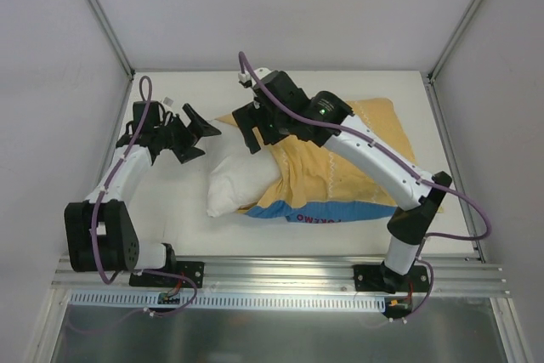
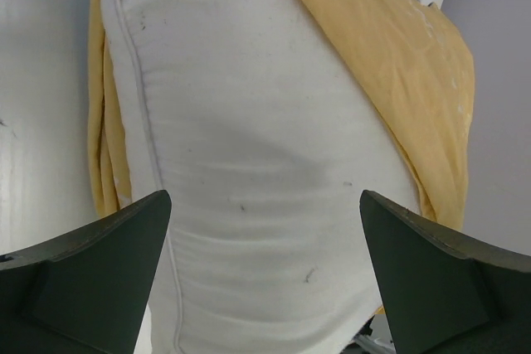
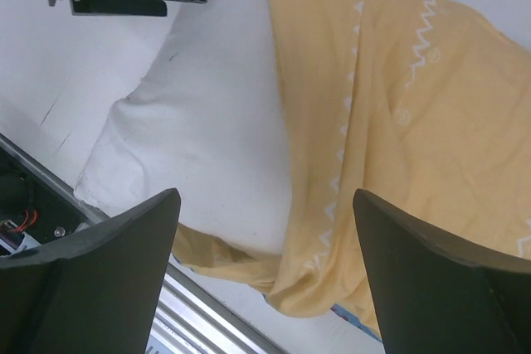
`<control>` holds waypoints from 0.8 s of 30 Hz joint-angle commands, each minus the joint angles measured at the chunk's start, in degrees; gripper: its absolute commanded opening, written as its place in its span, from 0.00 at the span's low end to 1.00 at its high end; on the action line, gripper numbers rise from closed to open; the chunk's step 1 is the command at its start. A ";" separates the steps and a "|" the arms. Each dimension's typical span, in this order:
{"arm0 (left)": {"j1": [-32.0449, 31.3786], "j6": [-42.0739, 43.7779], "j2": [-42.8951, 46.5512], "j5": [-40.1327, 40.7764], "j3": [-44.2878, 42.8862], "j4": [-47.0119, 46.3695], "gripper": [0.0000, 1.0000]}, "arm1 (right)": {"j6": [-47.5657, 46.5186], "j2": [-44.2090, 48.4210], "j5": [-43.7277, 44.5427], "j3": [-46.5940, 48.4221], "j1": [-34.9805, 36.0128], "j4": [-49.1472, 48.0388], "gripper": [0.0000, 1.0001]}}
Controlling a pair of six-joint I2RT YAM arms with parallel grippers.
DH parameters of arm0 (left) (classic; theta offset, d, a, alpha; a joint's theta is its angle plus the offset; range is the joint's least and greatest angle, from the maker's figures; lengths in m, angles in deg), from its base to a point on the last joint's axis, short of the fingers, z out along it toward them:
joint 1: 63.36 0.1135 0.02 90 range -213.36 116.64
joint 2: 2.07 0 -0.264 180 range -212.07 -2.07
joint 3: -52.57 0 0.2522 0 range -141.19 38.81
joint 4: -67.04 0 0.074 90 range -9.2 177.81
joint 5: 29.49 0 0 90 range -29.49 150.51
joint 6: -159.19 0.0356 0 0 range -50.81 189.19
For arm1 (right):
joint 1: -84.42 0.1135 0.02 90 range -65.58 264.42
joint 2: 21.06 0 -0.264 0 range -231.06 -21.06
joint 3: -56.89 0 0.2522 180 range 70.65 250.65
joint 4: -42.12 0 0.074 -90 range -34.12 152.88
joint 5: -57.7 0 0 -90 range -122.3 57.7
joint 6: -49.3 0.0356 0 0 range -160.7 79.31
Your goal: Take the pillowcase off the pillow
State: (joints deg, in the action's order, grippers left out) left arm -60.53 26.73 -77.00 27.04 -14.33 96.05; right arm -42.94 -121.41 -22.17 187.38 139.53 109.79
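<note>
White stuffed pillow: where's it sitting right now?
Top view: the white stuffed pillow sticks out of the left end of the yellow-orange fabric pillowcase, just right of the left gripper.

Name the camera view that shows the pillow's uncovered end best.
Top external: the pillow shows its bare white end jutting left out of the pillowcase. The left wrist view shows it close, filling the frame with its edges cut off. The right wrist view shows only one corner beside the yellow fabric.
</note>
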 commanded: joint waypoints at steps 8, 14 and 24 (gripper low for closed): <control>-5.90 -2.36 -11.37 -8.80 -0.38 -14.36 0.23 | -2.42 -9.15 3.48 11.32 1.14 3.31 0.91; -12.13 -3.60 -8.04 -8.10 4.09 -14.37 0.00 | -3.73 -14.16 6.48 15.28 0.88 3.13 0.88; -15.05 -8.43 8.30 -9.41 12.01 -19.38 0.00 | -5.41 -20.84 5.34 19.76 -1.32 2.96 0.84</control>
State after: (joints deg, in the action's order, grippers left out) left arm -75.68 19.98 -73.22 20.66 -2.18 80.58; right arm -47.18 -140.78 -17.97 203.86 139.42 112.28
